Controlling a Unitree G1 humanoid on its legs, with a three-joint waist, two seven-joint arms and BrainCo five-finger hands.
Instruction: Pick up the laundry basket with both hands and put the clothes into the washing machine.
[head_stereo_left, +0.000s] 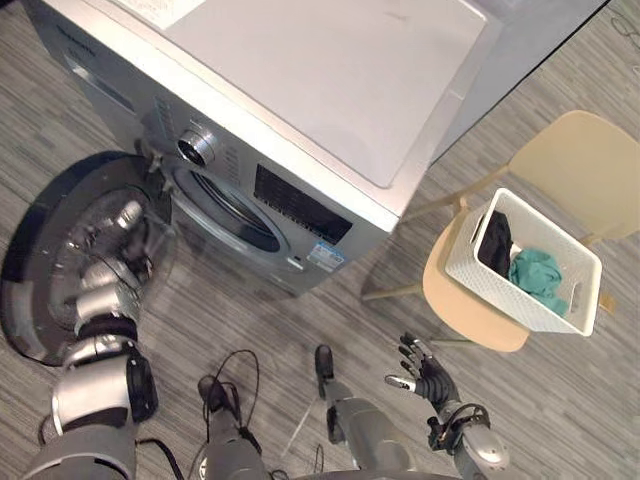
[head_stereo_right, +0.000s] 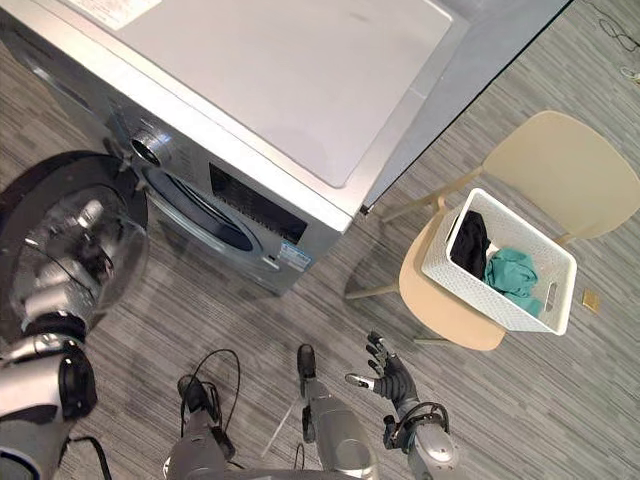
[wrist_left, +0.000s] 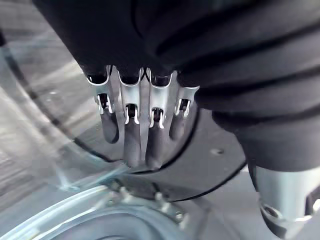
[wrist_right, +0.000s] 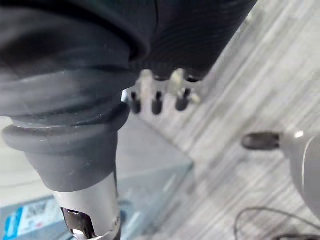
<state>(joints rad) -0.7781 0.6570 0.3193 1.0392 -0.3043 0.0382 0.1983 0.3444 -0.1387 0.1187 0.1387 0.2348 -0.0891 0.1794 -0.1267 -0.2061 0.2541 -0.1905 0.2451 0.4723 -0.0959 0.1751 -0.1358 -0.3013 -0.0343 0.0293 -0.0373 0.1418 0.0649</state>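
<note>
Matt plastic basket (head_stereo_left: 490, 285); glossy glass door (head_stereo_left: 40, 270)

From my console, the silver-grey front-loading washing machine (head_stereo_left: 330, 90) runs off the frame's top edge, and its dark drum opening (head_stereo_left: 232, 215) gives me no view inside. Glare on the open round glass-fronted door (head_stereo_left: 40, 300) blurs my left hand (head_stereo_left: 110, 255), and I cannot tell whether its fingertips (wrist_left: 132, 150) touch the pane. The white perforated plastic laundry basket (head_stereo_left: 490, 285) covers part of the pale beige chair (head_stereo_left: 455, 300), and its wall hides the lower folds of a black garment (head_stereo_left: 495, 240) and a teal garment (head_stereo_left: 537, 275). My right hand (head_stereo_left: 428, 375) shows in its wrist view as blurred dark fingertips (wrist_right: 156, 104).
</note>
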